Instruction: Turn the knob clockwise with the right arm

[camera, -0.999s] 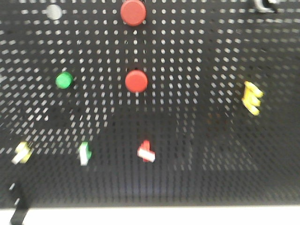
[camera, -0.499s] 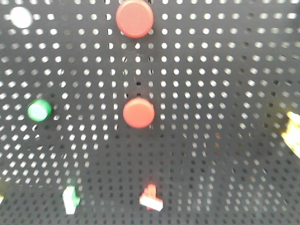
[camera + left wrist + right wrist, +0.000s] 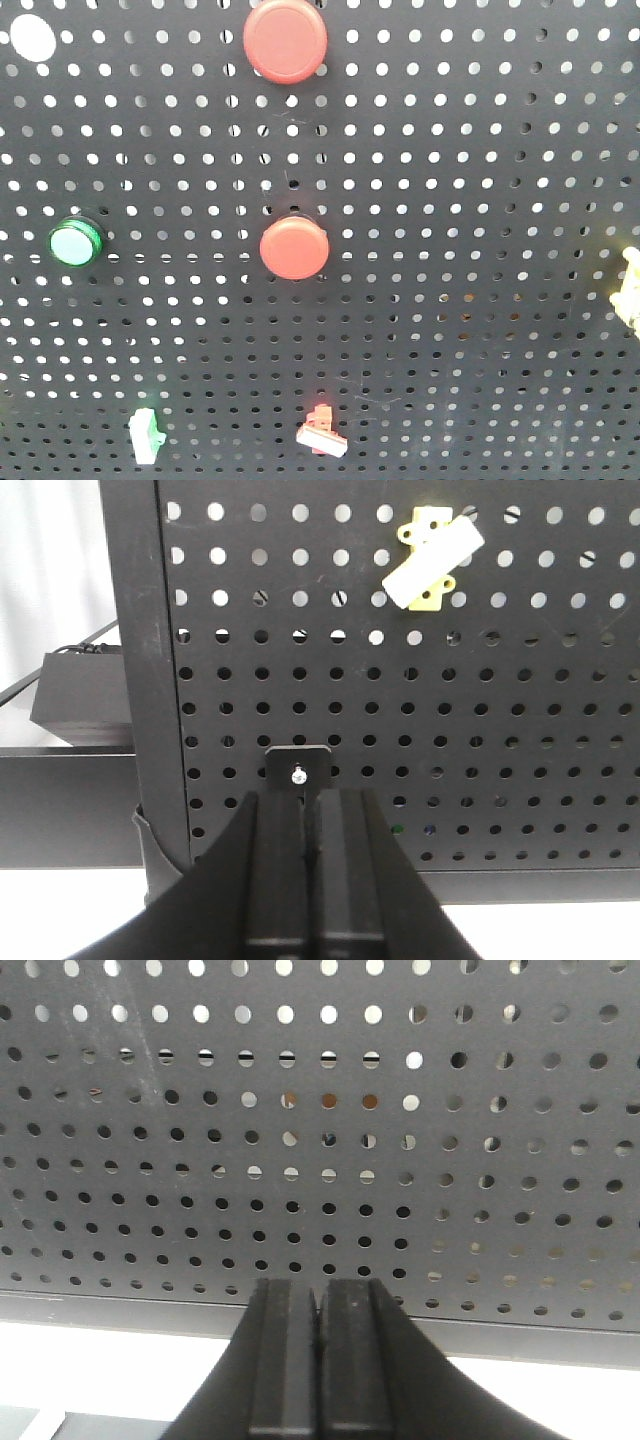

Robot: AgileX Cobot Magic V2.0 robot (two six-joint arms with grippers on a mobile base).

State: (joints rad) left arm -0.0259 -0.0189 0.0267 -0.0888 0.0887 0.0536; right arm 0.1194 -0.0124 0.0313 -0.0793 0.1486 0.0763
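A black pegboard fills the front view. Low on it sit a green-and-white knob and a red-and-white knob; a yellow part shows at the right edge. Neither gripper shows in the front view. My right gripper is shut and empty, facing the bare lower part of the board; no knob is in its view. My left gripper is shut and empty, in front of a small black plate with a screw. A yellow-and-white knob is above and to its right.
Two red round buttons and a green round button are on the board. A white spot is at the top left. A black box lies left of the board's frame. A white surface lies below the board.
The front view has moved closer to the board: the buttons and knobs look larger and sit lower and further out. The picture has gone from blurred to sharp.
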